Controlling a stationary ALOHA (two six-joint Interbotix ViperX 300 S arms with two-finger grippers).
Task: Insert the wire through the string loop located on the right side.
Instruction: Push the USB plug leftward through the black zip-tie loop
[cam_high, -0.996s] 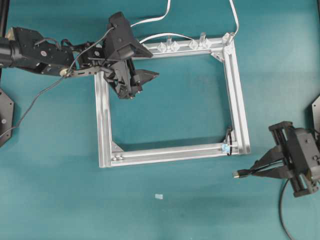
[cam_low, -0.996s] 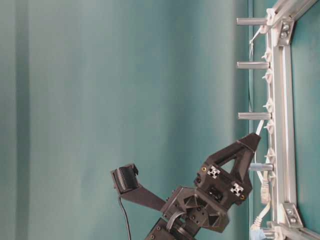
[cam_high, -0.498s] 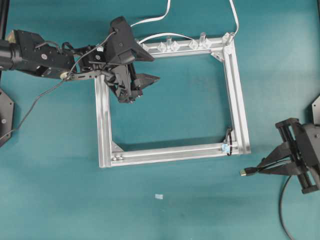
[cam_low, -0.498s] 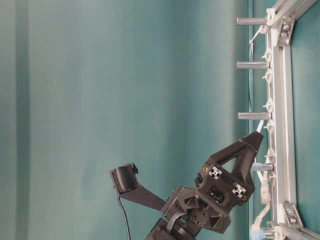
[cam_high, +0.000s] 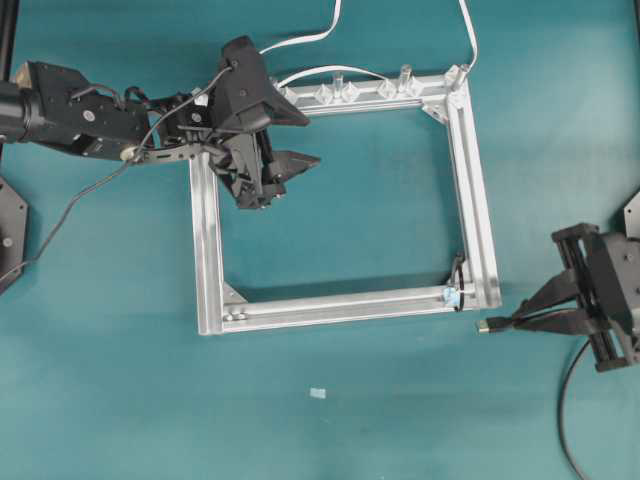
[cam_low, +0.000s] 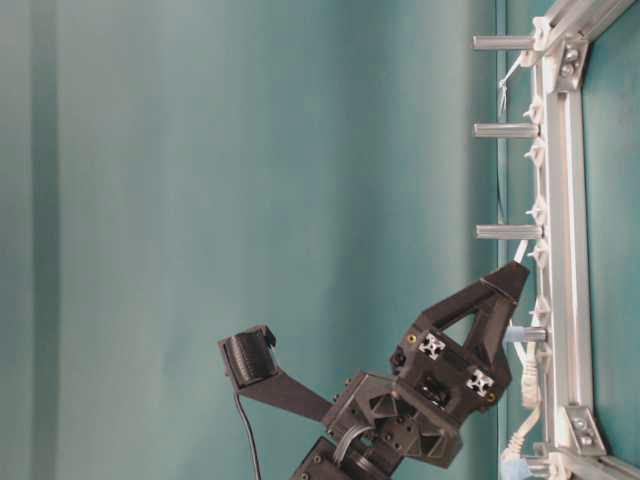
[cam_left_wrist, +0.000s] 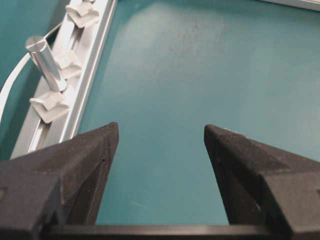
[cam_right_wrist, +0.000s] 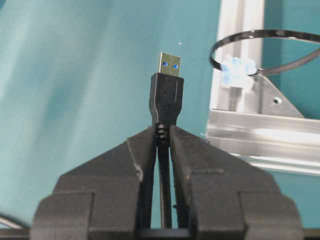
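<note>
Currently the step in hand is the approach: the wire's plug is being lined up with the string loop, and no insertion has begun.

In the overhead view the right tool (cam_high: 520, 320) sits at the lower right of the frame, clamped shut on the wire (cam_high: 497, 324) just behind its plug. The plug's silver tip points toward the lower right corner of the aluminium frame (cam_high: 205, 240) and is near that corner but apart from it. The rest of the wire trails off to the bottom right edge.

The string loop (cam_right_wrist: 265, 50) stands at that same corner, with its pale-blue base on the rail. In the right wrist view it lies in the upper right, while the plug sits at centre, so the plug is offset to the loop's left.

The next move probably calls for a sideways correction toward the loop, then a straight advance so the plug passes through the opening without snagging the cord.

The left tool (cam_high: 285, 170) hovers over the frame's upper left corner with its jaws spread wide, holding nothing; only teal worktop (cam_left_wrist: 210, 75) shows between them.
</note>
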